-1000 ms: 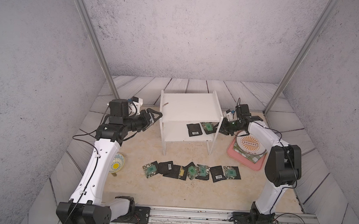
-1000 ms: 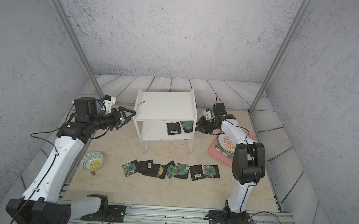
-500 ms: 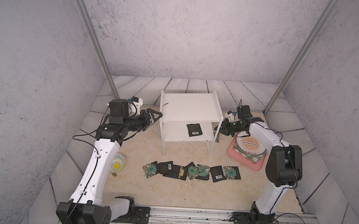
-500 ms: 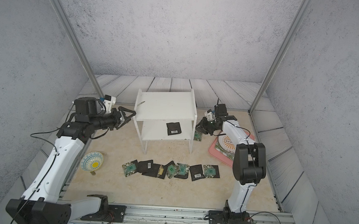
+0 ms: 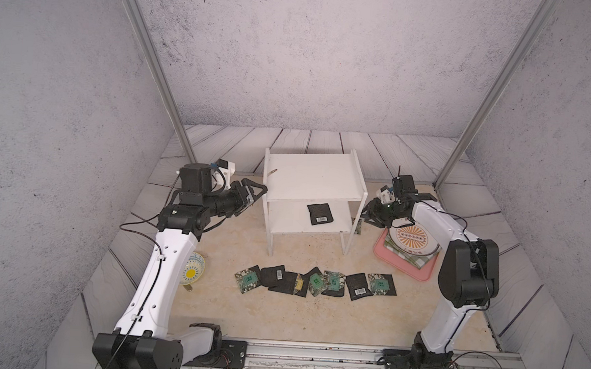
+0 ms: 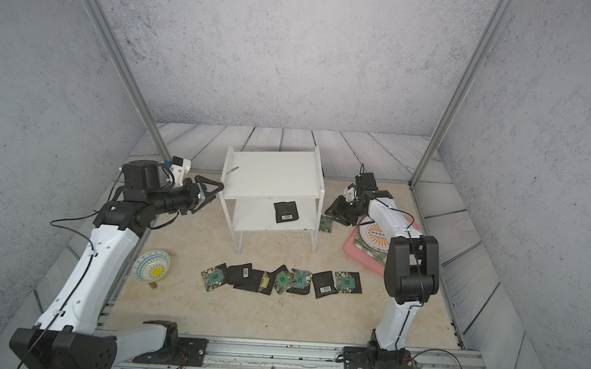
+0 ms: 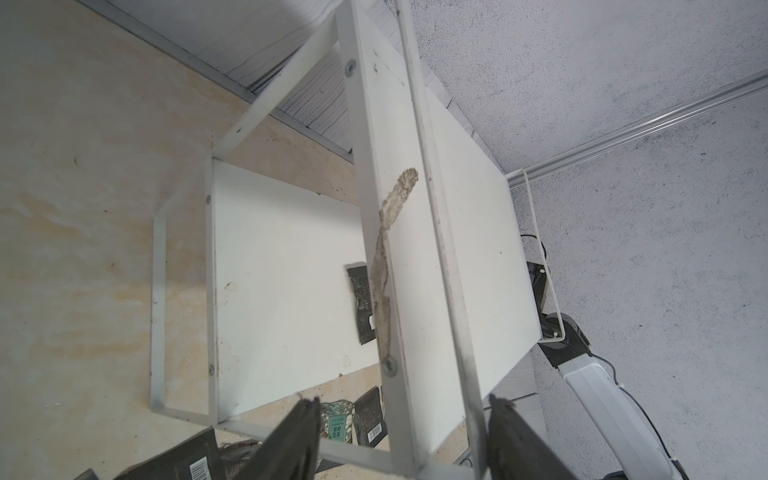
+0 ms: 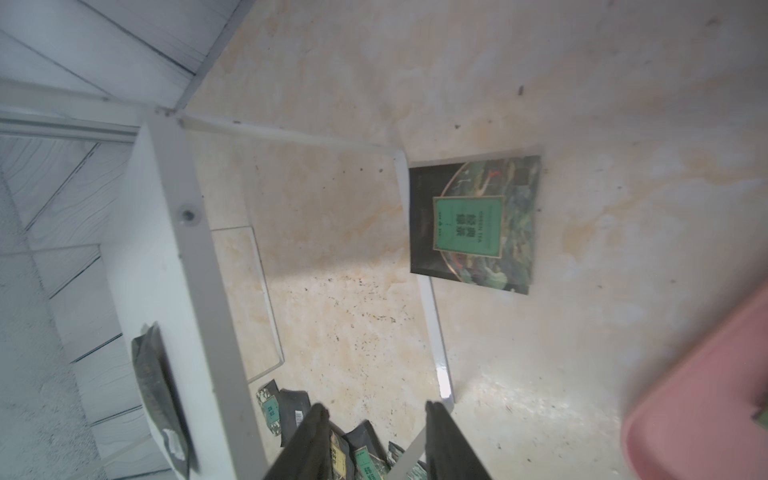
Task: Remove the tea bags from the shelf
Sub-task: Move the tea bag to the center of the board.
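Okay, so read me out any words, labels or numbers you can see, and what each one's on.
"GREEN TEA": green label of the loose tea bag by the shelf leg.
Chinese characters on that label: too blurred to read.
Barcode digits on the shelved tea bag: too small.
Barcodes and green labels in the floor row: too small.

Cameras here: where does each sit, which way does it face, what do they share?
Both top views: high behind the robot, facing down onto the shelf; left gripper and right gripper show.
Left wrist: faces across the shelf from its side; own fingers show.
Right wrist: faces down at a tea bag by the shelf leg; own fingers show.
Shared: the shelved sachet.
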`<action>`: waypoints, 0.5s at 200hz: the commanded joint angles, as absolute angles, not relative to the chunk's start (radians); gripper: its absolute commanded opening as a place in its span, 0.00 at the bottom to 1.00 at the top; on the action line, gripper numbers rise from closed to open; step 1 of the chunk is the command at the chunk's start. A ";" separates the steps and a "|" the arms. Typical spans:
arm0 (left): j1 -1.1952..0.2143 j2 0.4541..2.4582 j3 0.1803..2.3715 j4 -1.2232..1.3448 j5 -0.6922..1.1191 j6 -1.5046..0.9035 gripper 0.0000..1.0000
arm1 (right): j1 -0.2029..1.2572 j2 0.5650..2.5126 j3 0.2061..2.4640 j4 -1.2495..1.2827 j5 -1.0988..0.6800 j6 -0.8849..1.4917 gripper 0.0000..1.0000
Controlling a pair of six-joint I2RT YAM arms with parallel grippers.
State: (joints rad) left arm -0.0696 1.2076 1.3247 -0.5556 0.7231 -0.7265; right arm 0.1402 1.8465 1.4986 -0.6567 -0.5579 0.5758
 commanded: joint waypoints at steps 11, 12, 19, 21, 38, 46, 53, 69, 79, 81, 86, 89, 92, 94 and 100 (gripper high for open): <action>-0.075 1.212 1.287 -0.624 0.693 -0.711 0.66 | 0.138 1.939 1.572 -0.740 -0.465 0.584 0.42; -0.075 1.212 1.287 -0.624 0.693 -0.710 0.66 | 0.138 1.942 1.573 -0.741 -0.463 0.584 0.42; -0.075 1.210 1.286 -0.624 0.693 -0.711 0.66 | 0.138 1.960 1.582 -0.747 -0.453 0.585 0.42; -0.075 1.210 1.285 -0.624 0.693 -0.711 0.66 | 0.137 1.966 1.585 -0.748 -0.450 0.586 0.42; -0.074 1.211 1.283 -0.624 0.698 -0.709 0.66 | 0.139 2.007 1.614 -0.764 -0.425 0.585 0.42; -0.074 1.210 1.281 -0.625 0.698 -0.708 0.66 | 0.140 2.029 1.630 -0.774 -0.415 0.581 0.43; -0.074 1.211 1.280 -0.626 0.698 -0.708 0.66 | 0.141 2.044 1.641 -0.781 -0.403 0.580 0.43; -0.074 1.210 1.276 -0.625 0.701 -0.707 0.66 | 0.144 2.076 1.663 -0.785 -0.380 0.577 0.44; -0.074 1.209 1.273 -0.625 0.701 -0.708 0.66 | 0.147 2.098 1.681 -0.793 -0.371 0.577 0.44; -0.074 1.209 1.273 -0.626 0.701 -0.708 0.66 | 0.147 2.104 1.685 -0.794 -0.370 0.577 0.44; -0.074 1.209 1.273 -0.626 0.701 -0.708 0.66 | 0.150 2.115 1.696 -0.798 -0.367 0.575 0.45; -0.074 1.210 1.273 -0.625 0.701 -0.706 0.66 | 0.152 2.122 1.703 -0.802 -0.364 0.575 0.45; -0.074 1.210 1.273 -0.625 0.701 -0.706 0.66 | 0.153 2.129 1.711 -0.806 -0.359 0.573 0.45; -0.074 1.210 1.273 -0.625 0.701 -0.706 0.66 | 0.155 2.133 1.717 -0.808 -0.356 0.573 0.45; -0.074 1.210 1.273 -0.626 0.702 -0.707 0.66 | 0.160 2.149 1.734 -0.819 -0.345 0.570 0.44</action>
